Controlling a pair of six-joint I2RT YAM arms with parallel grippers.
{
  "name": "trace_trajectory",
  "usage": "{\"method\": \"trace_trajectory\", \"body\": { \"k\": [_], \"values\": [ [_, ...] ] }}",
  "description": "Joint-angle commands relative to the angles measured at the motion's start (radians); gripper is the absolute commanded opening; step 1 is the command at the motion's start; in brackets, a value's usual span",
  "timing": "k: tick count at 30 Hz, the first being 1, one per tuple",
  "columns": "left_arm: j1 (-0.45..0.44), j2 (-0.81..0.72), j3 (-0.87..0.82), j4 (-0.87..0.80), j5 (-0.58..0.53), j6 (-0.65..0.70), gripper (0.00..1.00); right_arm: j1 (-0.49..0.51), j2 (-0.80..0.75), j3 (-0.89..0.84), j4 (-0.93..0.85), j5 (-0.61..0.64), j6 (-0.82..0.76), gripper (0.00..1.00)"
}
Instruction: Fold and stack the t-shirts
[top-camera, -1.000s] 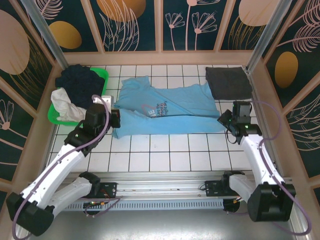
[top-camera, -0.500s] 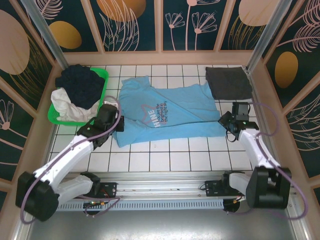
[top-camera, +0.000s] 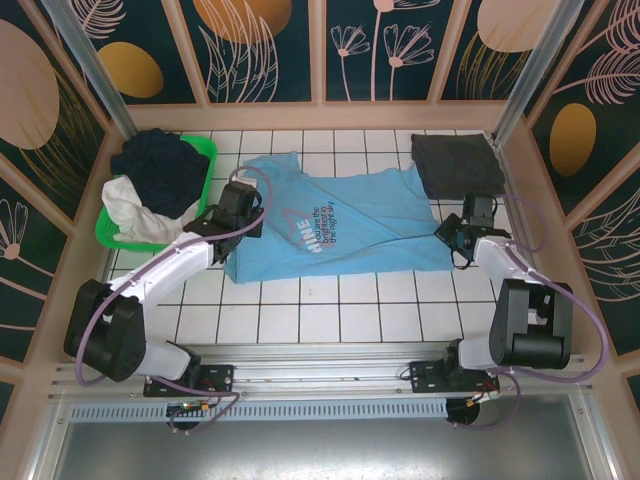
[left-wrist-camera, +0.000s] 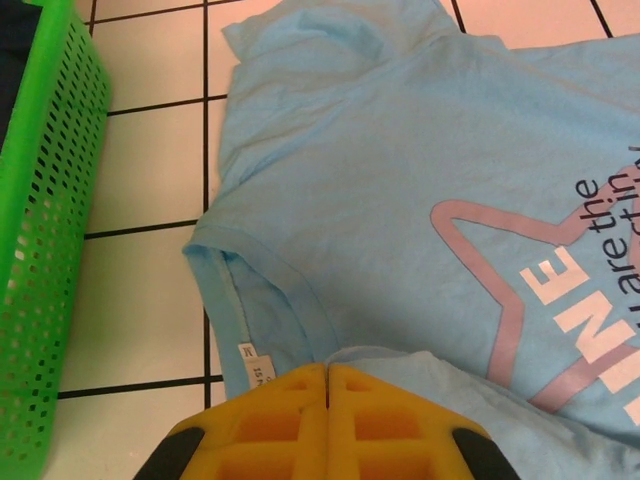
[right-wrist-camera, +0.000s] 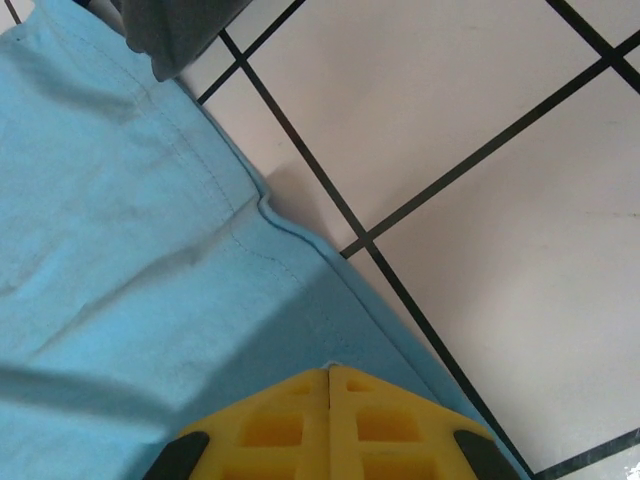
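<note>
Since a second ago my left gripper (top-camera: 243, 215) has travelled slightly rightward, just beside the green basket (top-camera: 207, 160). Its fingers are pressed together on a fold at the left edge of the light blue tee (top-camera: 350, 215). Open tiles (top-camera: 340, 300) run along the tee's near hem. My right gripper (top-camera: 452, 240) is clamped on the right hem corner, close to the dark grey tee (top-camera: 457, 165).

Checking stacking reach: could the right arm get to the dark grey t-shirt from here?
Probably yes. The dark grey t-shirt lies just beyond the right claw with nothing between, but that claw is shut on the light blue t-shirt and must release first.
</note>
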Motion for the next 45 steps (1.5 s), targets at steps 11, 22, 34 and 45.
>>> {"method": "trace_trajectory", "body": {
  "k": [11,22,34,45],
  "values": [
    [0.054,0.13,0.059,0.062,0.049,0.024,0.0,-0.027,0.192,0.076,0.028,-0.068,-0.068,0.0],
    [0.078,0.166,0.05,0.06,0.041,0.016,0.0,-0.025,0.234,0.121,0.016,-0.077,-0.077,0.0],
    [0.119,0.115,0.122,-0.006,0.097,-0.009,0.91,-0.001,0.11,0.177,-0.15,0.049,-0.15,0.29],
    [0.042,-0.007,-0.251,0.323,0.471,-0.312,0.95,0.351,0.099,-0.01,0.096,-0.062,-0.009,0.56]
  ]
}}
